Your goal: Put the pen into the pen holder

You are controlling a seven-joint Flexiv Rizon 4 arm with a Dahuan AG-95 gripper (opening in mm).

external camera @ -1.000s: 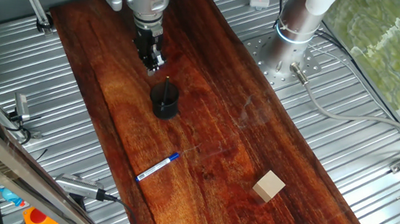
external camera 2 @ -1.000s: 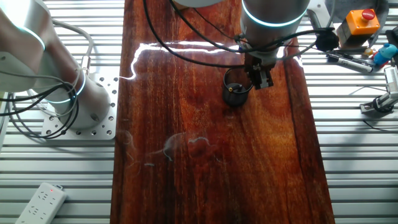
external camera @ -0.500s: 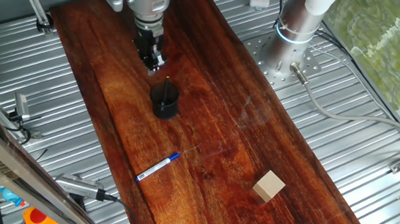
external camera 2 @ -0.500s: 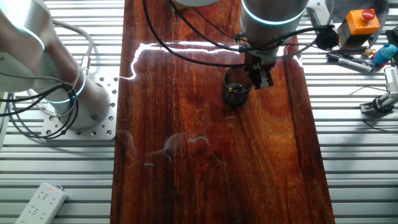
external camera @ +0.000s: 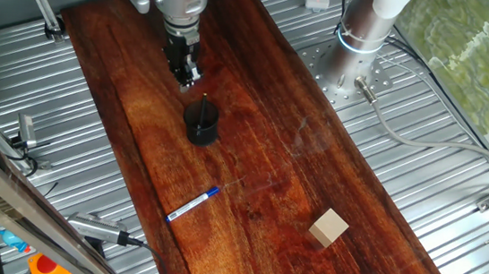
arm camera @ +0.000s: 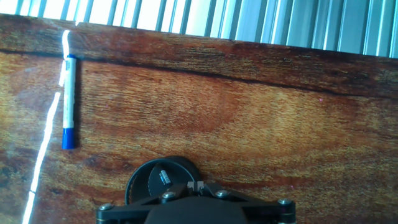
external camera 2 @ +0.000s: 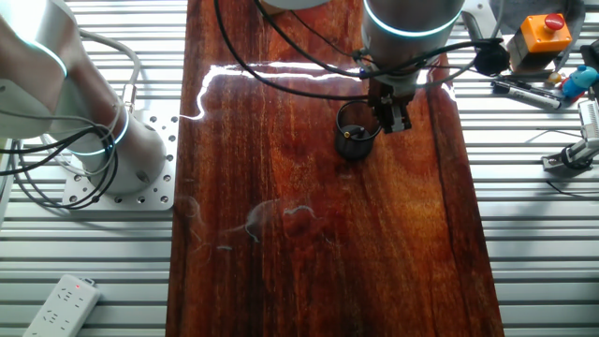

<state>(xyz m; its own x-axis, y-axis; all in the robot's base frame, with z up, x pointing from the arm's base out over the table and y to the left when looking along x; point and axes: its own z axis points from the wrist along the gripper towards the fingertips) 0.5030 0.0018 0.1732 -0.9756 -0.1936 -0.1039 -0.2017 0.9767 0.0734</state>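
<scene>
While the arm hangs over the far end of the dark wooden tabletop (external camera: 314, 162), its end effector (external camera: 187, 76) points straight down, poised just beyond the pen holder (external camera: 201, 122) and a little above it, not touching the cup. Fingers sit close together and nothing shows between them; from these angles I cannot tell whether they are fully closed. In the other fixed view the end effector (external camera 2: 393, 114) sits right beside the rim of the pen holder (external camera 2: 356, 139), on the side toward the tabletop's nearer long edge in that picture. Pen holder: small black cylinder, upright, mouth open, a thin dark object standing inside, its tip above the rim. Hand view shows the black base of the end effector along the bottom edge, the fingertips visible close together, with the pen holder (arm camera: 158, 180) partly tucked under it. The pen (external camera: 193, 203) lies flat on the tabletop, well apart from the cup, near the long edge that faces the ribbed metal bench (external camera: 63, 155), roughly midway along that edge. White barrel, blue cap end pointing toward the middle of the board. In the hand view the pen (arm camera: 69, 102) lies alone beside a bright streak of glare. A tan wooden cube (external camera: 328, 227) rests nearer the opposite corner, well apart from both pen and cup.
</scene>
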